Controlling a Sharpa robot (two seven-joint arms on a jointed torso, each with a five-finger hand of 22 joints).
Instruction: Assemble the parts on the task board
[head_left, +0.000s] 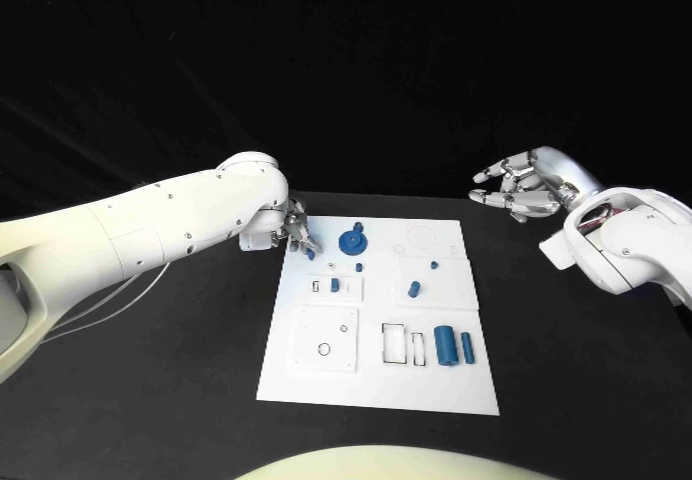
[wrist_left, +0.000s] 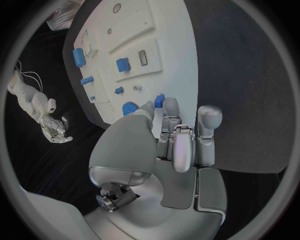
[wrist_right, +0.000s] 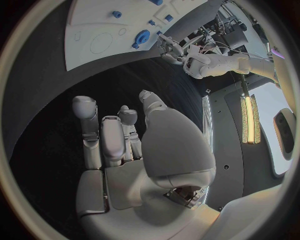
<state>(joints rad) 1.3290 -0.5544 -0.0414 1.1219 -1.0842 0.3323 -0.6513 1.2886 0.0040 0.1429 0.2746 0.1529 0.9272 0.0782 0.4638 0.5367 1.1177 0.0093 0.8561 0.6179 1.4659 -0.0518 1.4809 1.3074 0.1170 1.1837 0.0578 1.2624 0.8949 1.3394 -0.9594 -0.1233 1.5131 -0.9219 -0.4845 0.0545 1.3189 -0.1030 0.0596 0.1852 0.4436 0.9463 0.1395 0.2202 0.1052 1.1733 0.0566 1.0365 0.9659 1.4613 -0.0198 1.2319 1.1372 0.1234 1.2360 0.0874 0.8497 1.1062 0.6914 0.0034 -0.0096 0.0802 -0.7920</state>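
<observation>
The left hand (head_left: 293, 232) pinches a small blue part (head_left: 310, 254) at the task board (head_left: 339, 385)'s far left edge — the right hand (head_left: 522, 190), fingers curled on nothing, hovers off its far right corner.

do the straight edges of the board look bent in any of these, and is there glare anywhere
Head view: the task board keeps straight edges, evenly lit, no glare. Left wrist view: fisheye curves the board's edge. Right wrist view: the board bows too, and a bright light strip glares.
</observation>
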